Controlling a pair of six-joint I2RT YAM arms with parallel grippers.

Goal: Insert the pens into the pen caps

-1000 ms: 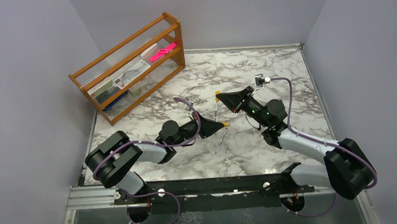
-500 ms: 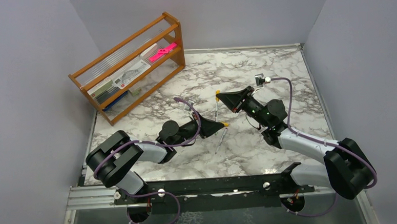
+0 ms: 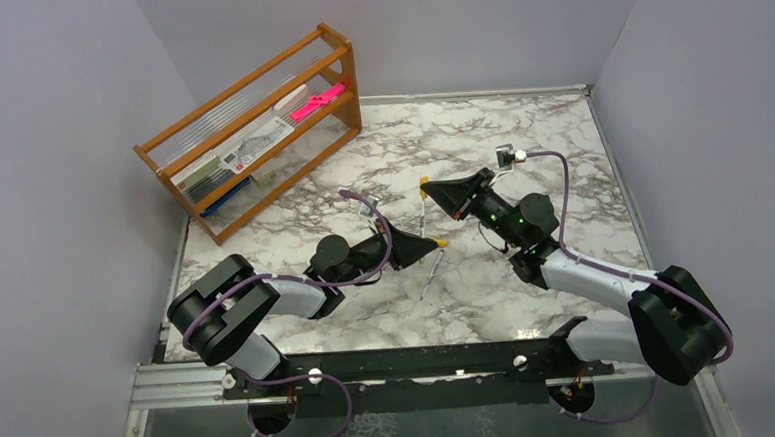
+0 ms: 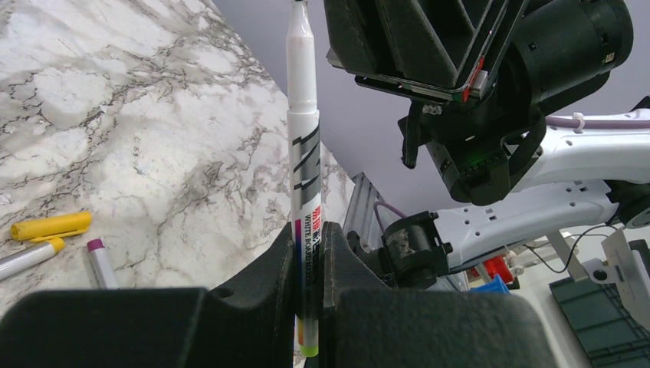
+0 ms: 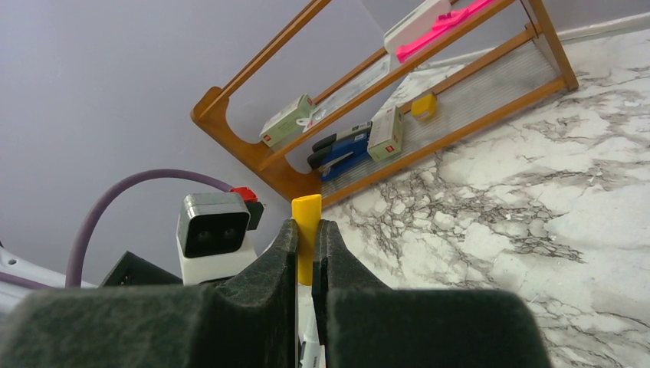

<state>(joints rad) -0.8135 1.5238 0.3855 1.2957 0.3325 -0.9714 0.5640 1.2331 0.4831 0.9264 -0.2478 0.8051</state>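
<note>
Marbled tabletop [image 3: 520, 151], plain grey walls closing it in. Nearest the arm bases, a loose pen [image 3: 432, 272] lies flat on the stone. Just beyond it, the left gripper [image 3: 432, 243] is clamped tight on a white pen [image 4: 303, 138], whose barrel points toward the right gripper [image 3: 435, 189]. That one pinches a yellow cap [image 5: 306, 215]. Only the left wrist view makes clear a spare yellow cap [image 4: 50, 226] and a purple-ended pen [image 4: 98, 261] lying on the marble. At the far left stands a wooden rack [image 3: 259, 135]; the right wrist view picks out its small boxes.
</note>
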